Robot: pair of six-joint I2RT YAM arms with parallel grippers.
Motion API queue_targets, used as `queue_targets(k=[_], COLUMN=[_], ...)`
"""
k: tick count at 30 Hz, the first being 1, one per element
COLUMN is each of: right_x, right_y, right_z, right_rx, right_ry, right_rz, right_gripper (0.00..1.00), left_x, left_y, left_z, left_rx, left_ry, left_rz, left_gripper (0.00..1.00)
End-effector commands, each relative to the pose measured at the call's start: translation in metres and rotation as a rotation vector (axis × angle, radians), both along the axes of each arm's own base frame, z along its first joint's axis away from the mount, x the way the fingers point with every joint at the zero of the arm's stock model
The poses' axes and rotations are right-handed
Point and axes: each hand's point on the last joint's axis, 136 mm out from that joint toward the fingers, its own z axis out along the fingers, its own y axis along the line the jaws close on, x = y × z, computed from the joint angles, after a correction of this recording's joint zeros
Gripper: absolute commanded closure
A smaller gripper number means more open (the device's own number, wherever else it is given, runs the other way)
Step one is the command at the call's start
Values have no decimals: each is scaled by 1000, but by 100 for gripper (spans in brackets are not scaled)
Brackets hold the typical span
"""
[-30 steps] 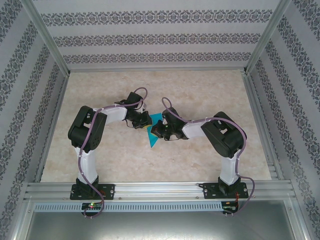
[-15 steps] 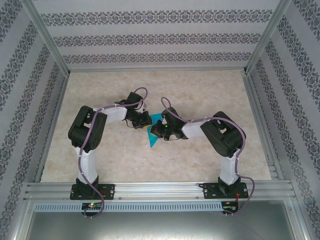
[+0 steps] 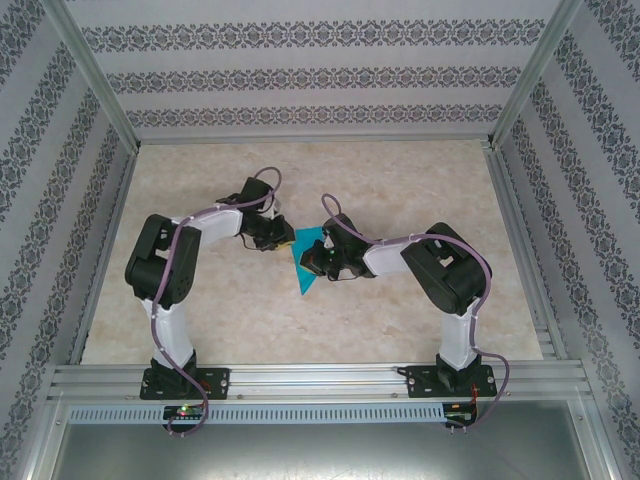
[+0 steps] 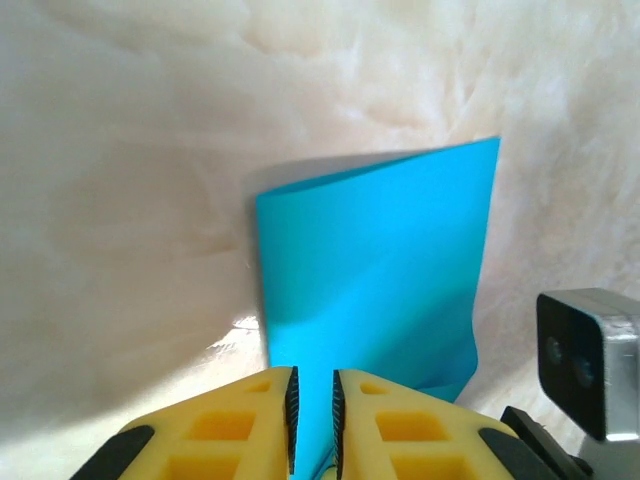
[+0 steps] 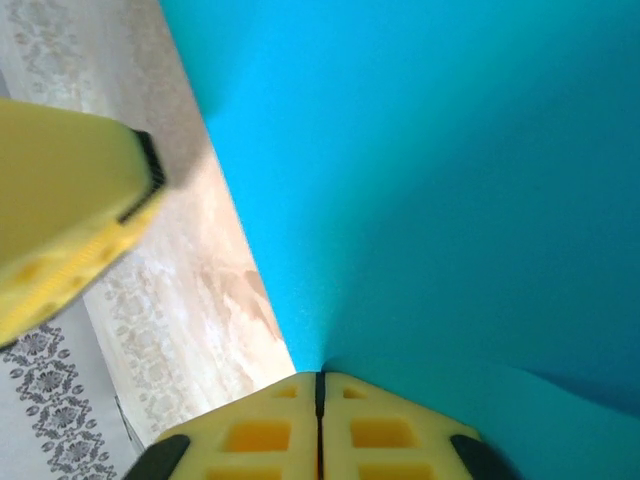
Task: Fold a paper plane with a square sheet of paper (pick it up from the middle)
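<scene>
Task status: early to middle stage, by judgement. The square sheet of paper (image 3: 302, 278) is no longer flat; in the left wrist view it (image 4: 375, 290) shows a fold along its upper edge and stands as a doubled panel raised off the desk (image 3: 400, 180). No pointed nose, no wing creases and no narrow dart form are in evidence, so most of the folding is outstanding. Position of item: the sheet sits at mid-desk between the two arms, its lower corner pointing toward the robot bases. Right gripper (image 3: 308, 262): in its own camera the jaws (image 5: 320, 378) are clenched together with a hairline seam, and the sheet (image 5: 430, 200) rises directly from that seam, so it is grasping the paper at an edge. Left gripper (image 3: 283, 240): placed just beside the sheet's far left corner; its wrist view (image 4: 314, 385) shows a narrow gap between the pads with blue visible in the gap. It no longer pinches the paper and has let go.
</scene>
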Motion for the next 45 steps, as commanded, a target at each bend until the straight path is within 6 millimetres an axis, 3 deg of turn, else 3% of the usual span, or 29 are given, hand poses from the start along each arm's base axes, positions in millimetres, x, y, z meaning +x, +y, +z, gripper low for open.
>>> queue_targets(k=[1, 5, 10, 16, 27, 34, 45], right_x=[-8, -9, -9, -12, -17, -18, -17], right_y=[-11, -11, -14, -19, -25, -26, -24], right_z=[-24, -24, -24, -26, -33, -34, -32], right_rx=[-83, -85, -94, -113, -136, -142, -134], right_ry=[54, 59, 56, 62, 79, 81, 77], right_rz=[-7, -6, -14, -19, -23, -22, -20], right_gripper=[83, 72, 69, 83, 100, 100, 100], left_x=[-3, -5, -9, -23, -53, -58, -57], left_y=[16, 24, 20, 6, -21, -32, -33], left_z=[11, 14, 19, 20, 14, 3, -13], left_rx=[11, 1, -40, -97, -133, -123, -81], left_ry=[-7, -10, -9, 7, 39, 68, 97], left_rz=[65, 103, 97, 45, -61, -91, -98], left_gripper=[79, 77, 77, 81, 91, 100, 100])
